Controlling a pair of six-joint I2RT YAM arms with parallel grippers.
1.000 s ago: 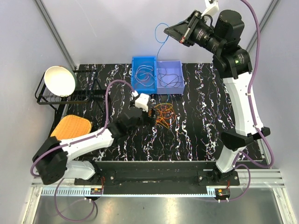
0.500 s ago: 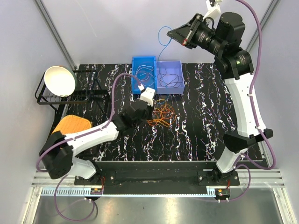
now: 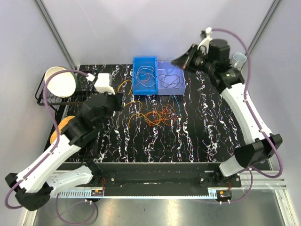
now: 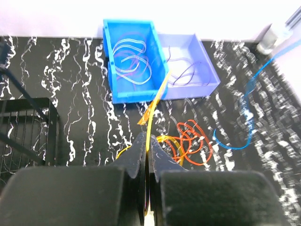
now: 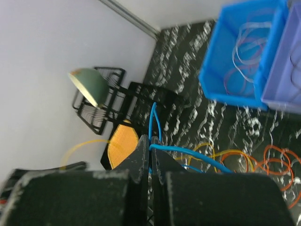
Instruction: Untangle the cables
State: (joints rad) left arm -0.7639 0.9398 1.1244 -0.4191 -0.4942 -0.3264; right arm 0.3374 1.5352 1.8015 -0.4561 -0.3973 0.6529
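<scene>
The cables lie as a mostly orange and red tangle [image 3: 157, 117] on the black marbled table, in front of the bins. My left gripper [image 3: 118, 98] is raised to the left of it, shut on a yellow cable [image 4: 151, 110] that runs up from the tangle [image 4: 190, 143]. My right gripper [image 3: 175, 62] hangs above the lavender bin, shut on a blue cable [image 5: 188, 153]. That blue cable [image 4: 244, 120] curves down to the table right of the tangle. Thin loops lie inside both bins.
A blue bin [image 3: 145, 75] and a lavender bin [image 3: 170, 77] stand side by side at the back. A white bowl [image 3: 60, 81] sits in a black wire rack at the left, with an orange pad [image 3: 63, 126] in front of it. A white cup [image 3: 239, 59] stands at the back right.
My left gripper shut on the yellow cable and pulled it up and back to the left, out of the tangle. My right arm came down toward the bins with the blue cable.
</scene>
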